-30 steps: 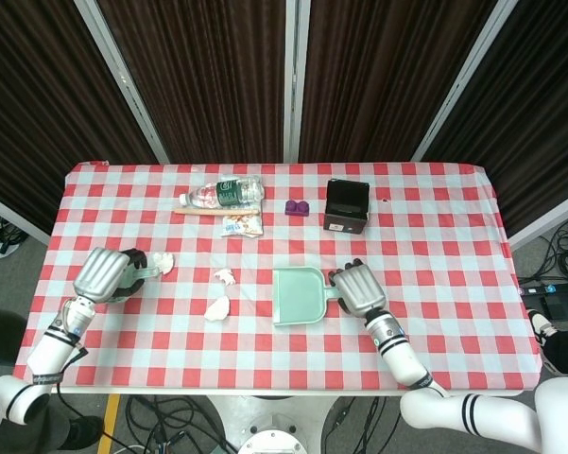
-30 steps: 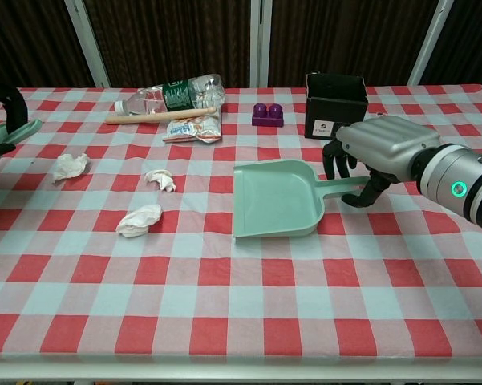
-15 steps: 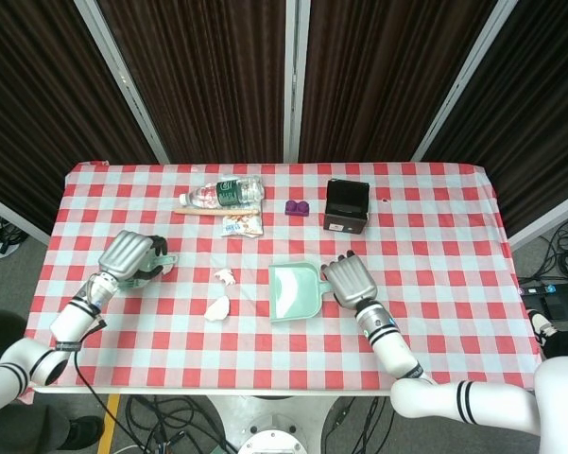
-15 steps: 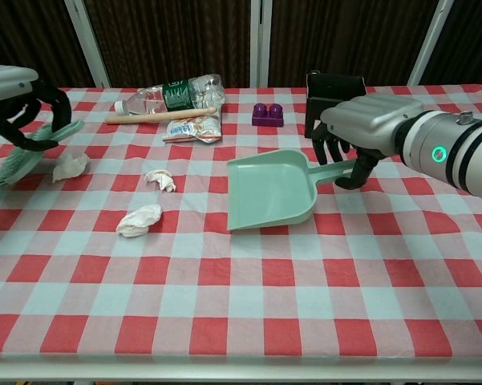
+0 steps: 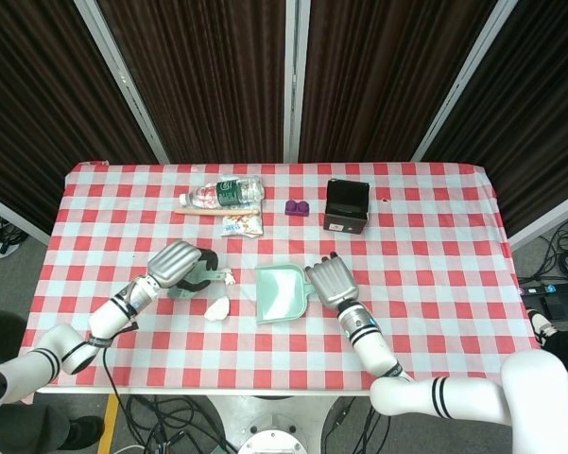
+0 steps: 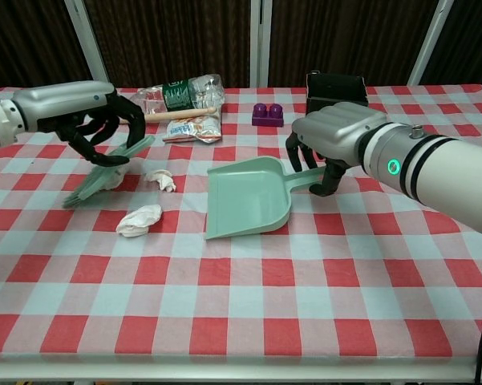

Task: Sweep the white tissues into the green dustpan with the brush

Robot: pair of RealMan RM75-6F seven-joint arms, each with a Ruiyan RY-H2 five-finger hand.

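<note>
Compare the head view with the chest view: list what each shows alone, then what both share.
Only the head view shows the floor and cables around the table, and the arms back to the robot's body.

Only the chest view shows the brush bristles clearly, angled down near the tissues.

Both show the left robot hand holding the brush, the right robot hand holding the green dustpan, the bottle, purple block and black box.

A plastic bottle [image 6: 172,92], wooden stick [image 6: 162,115] and snack packet [image 6: 194,127] cluster; purple block [image 6: 268,114], black box [image 6: 335,103] nearby.
</note>
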